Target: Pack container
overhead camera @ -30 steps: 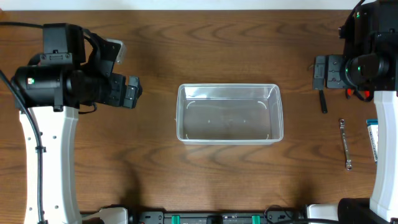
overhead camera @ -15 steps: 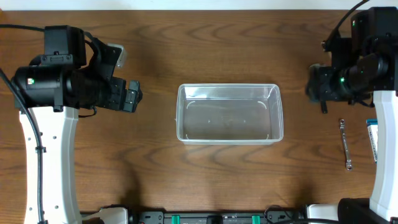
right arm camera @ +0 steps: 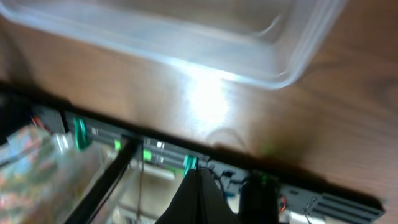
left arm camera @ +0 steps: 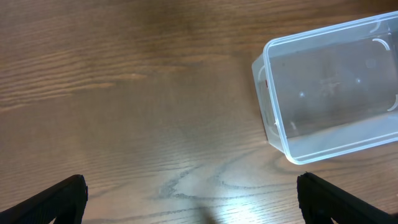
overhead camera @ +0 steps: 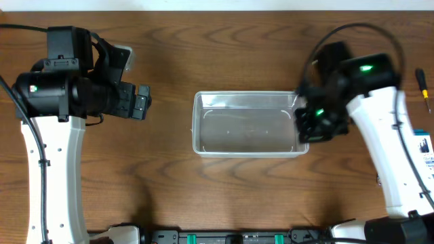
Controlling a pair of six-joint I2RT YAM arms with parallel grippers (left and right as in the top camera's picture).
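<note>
Centrally, the container (overhead camera: pixel 249 123) is set on the surface (overhead camera: pixel 169 61). Its right end is overhung by the right pincer (overhead camera: pixel 310 126), whose fingers are shut. The left pincer (overhead camera: pixel 142 103) is held with fingers apart, well to the left. A tool (overhead camera: pixel 423 83) and a box (overhead camera: pixel 426 146) are seen at the far right.

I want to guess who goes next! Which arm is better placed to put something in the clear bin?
Right, probably: the right claw is at the container's right end. The left claw hangs apart from it, open and empty.
</note>
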